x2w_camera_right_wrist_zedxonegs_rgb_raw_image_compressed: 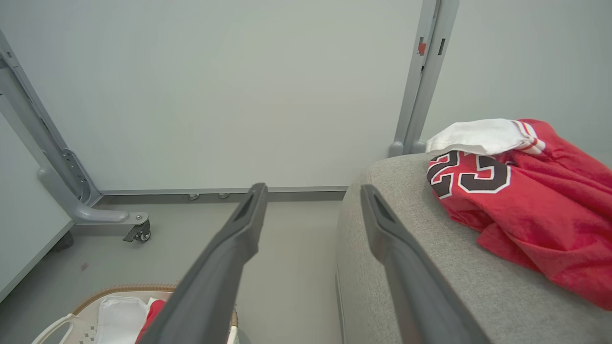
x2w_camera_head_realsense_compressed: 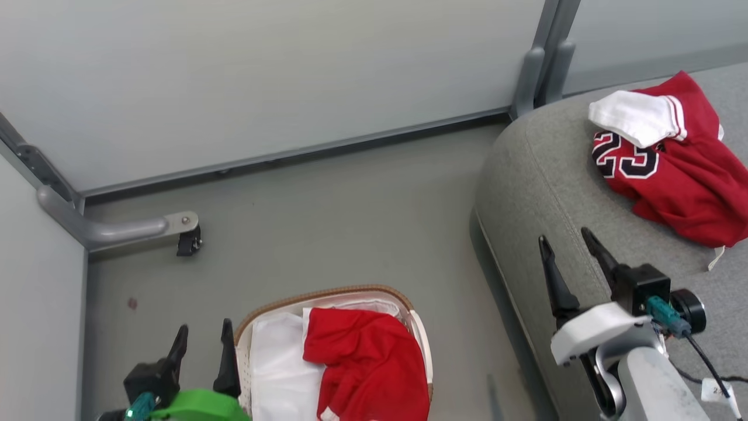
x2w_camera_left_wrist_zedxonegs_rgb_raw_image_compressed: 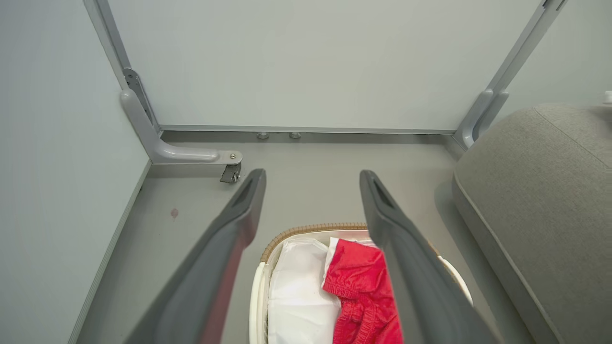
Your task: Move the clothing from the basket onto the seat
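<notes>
A red garment (x2w_camera_head_realsense_compressed: pixel 368 362) lies crumpled in the white basket (x2w_camera_head_realsense_compressed: pixel 327 295) with the brown woven rim, beside its white liner cloth (x2w_camera_head_realsense_compressed: pixel 274 362); the left wrist view shows the garment (x2w_camera_left_wrist_zedxonegs_rgb_raw_image_compressed: pixel 356 282) and the basket (x2w_camera_left_wrist_zedxonegs_rgb_raw_image_compressed: pixel 311 229) too. A red jersey (x2w_camera_head_realsense_compressed: pixel 684 181) with a black "23" rests on the grey seat (x2w_camera_head_realsense_compressed: pixel 543 175), also seen as the jersey (x2w_camera_right_wrist_zedxonegs_rgb_raw_image_compressed: pixel 526 210) on the seat (x2w_camera_right_wrist_zedxonegs_rgb_raw_image_compressed: pixel 430 277). My left gripper (x2w_camera_head_realsense_compressed: pixel 201 333) stands open just left of the basket. Over the seat's left side my right gripper (x2w_camera_head_realsense_compressed: pixel 565 240) is open and empty.
Grey partition walls close the back and left. A partition foot with a caster (x2w_camera_head_realsense_compressed: pixel 188 241) stands on the floor at the left. A post (x2w_camera_head_realsense_compressed: pixel 540 64) rises behind the seat. Bare grey floor (x2w_camera_head_realsense_compressed: pixel 350 222) lies between basket and seat.
</notes>
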Tool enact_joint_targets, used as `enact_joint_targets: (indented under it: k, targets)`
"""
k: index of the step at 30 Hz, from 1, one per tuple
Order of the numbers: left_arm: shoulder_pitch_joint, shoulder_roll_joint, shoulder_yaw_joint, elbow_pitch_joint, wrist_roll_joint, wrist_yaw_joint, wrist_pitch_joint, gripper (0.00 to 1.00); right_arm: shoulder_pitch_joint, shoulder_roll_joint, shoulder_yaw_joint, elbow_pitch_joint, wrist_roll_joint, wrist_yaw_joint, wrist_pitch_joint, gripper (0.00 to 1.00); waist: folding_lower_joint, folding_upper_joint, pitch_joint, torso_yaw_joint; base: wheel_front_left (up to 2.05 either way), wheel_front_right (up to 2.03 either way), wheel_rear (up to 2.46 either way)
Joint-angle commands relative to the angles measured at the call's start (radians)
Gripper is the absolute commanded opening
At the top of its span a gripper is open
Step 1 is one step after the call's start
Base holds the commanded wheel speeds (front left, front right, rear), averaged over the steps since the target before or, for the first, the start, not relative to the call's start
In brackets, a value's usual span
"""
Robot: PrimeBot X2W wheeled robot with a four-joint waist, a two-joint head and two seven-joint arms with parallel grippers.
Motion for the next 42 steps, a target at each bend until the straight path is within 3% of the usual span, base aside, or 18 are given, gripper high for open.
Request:
enact_joint_targets:
  k: [1,10,20,42]
  targets:
    - [-0.036,0.002,-0.008,0.008,-0.018,-0.006,0.000,1.00,-0.022,-0.001,0.003,-0.012,0.007,-0.001,-0.002,1.00,0.0000,0.0000,0.057,-0.015,0.00,0.00,0.00]
    - [-0.211,0.003,-0.084,0.091,-0.029,-0.029,-0.001,1.00,-0.145,-0.001,0.028,-0.094,0.036,-0.001,-0.002,1.00,0.0000,0.0000,0.254,-0.059,0.00,0.00,0.00]
    - [-0.423,0.008,-0.174,0.274,-0.028,-0.037,-0.001,1.00,-0.270,0.000,0.083,-0.184,0.085,-0.001,-0.002,1.00,0.0000,0.0000,0.455,-0.125,0.00,0.00,0.00]
    - [-0.730,0.128,-0.486,0.647,-0.162,-0.037,0.016,1.00,-0.412,0.000,0.159,-0.336,0.207,-0.001,-0.002,1.00,0.0000,0.0000,0.783,-0.249,0.00,0.00,0.00]
